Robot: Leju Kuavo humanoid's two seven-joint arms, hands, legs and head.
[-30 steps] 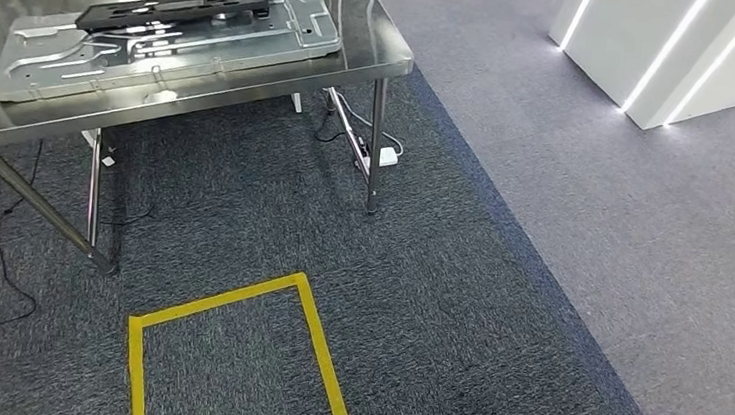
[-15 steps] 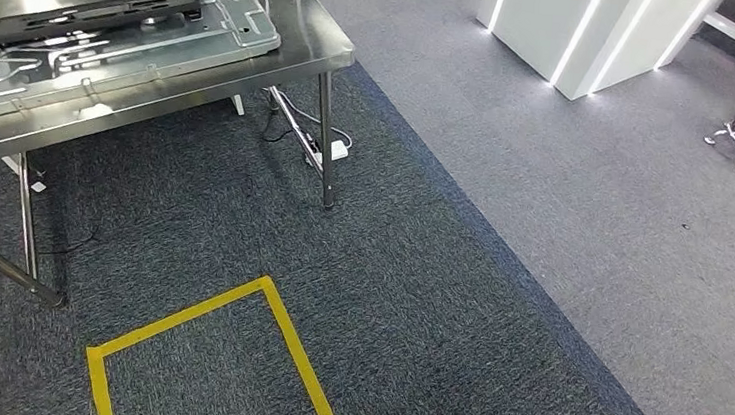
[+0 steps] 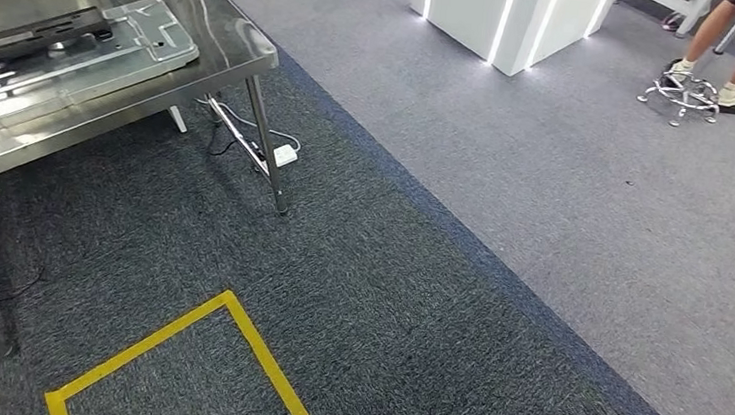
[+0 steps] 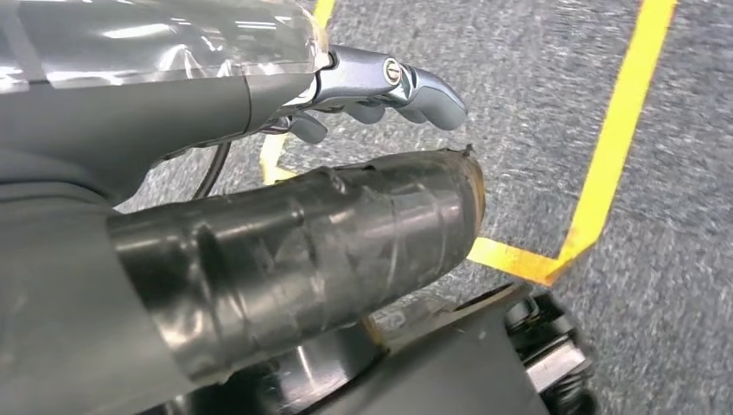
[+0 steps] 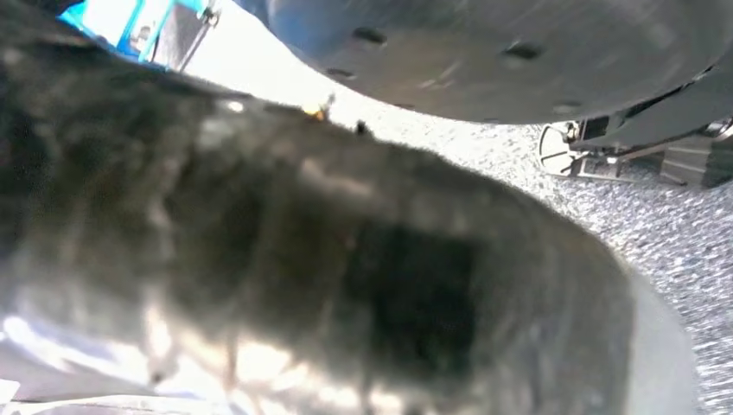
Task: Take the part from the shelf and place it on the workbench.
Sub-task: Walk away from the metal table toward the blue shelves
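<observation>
The shiny steel desk (image 3: 228, 40) stands off to the left in the head view. A flat silver metal plate (image 3: 106, 49) lies on it, and a long black flat piece (image 3: 33, 28) rests on top of that plate. The shelf and the part to fetch cannot be seen, so I cannot tell where the part is.

The left hand (image 4: 380, 86) hangs low over the dark carpet, above the yellow tape square (image 3: 186, 342). Its fingers are curled in a little and it holds nothing. The right hand (image 5: 328, 259) is a big dark blur close to its camera, so I cannot tell if it is open or closed.

A person's legs (image 3: 734, 44) and a chrome stool base (image 3: 680, 94) are far off on the grey floor, beside a white block with glowing strips (image 3: 501, 13).

I think the robot is walking to find the shelf. It should go slowly, keep its arms close in, and stay away from the desk leg (image 3: 268, 149) and the white power strip (image 3: 283, 155) lying on the floor.
</observation>
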